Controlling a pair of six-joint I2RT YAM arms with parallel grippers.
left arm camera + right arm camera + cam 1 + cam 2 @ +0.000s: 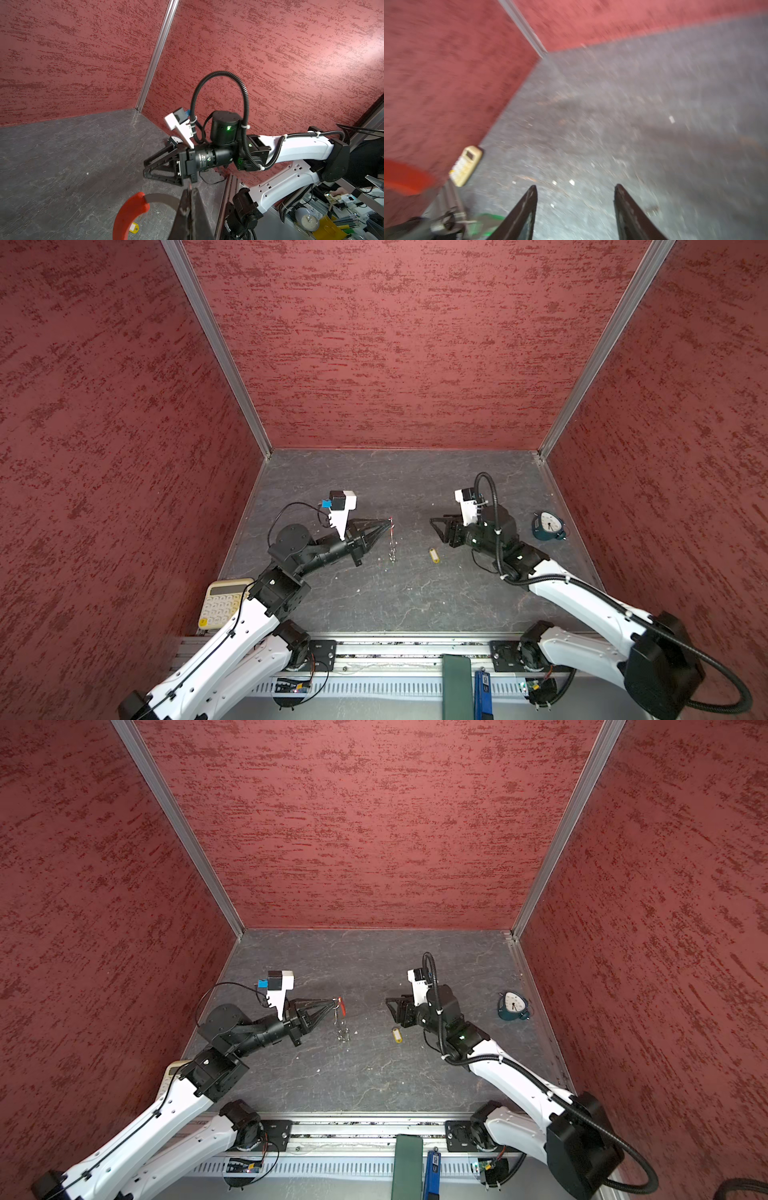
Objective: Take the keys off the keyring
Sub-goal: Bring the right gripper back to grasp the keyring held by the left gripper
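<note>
Above the table's point(415, 605) middle the left gripper point(389, 526) pinches the light, swingy keyring point(160, 198) by its wire beside the sleeve point(128, 212); the yellow key point(434, 554), stiff and probably slick, lies just right of it, best nipped across its long edges by the spread, empty right gripper point(575, 187).

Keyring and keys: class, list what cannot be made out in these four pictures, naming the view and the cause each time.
Keyring: in both top views, its small rings are too tiny to count.
Red sleeve: left wrist view, cut off by the picture's edge.
Yellow key tag: left wrist view, partly hidden behind the sleeve.
Green smear beside the left-hand pincer: right wrist view, motion blur; unidentifiable.
</note>
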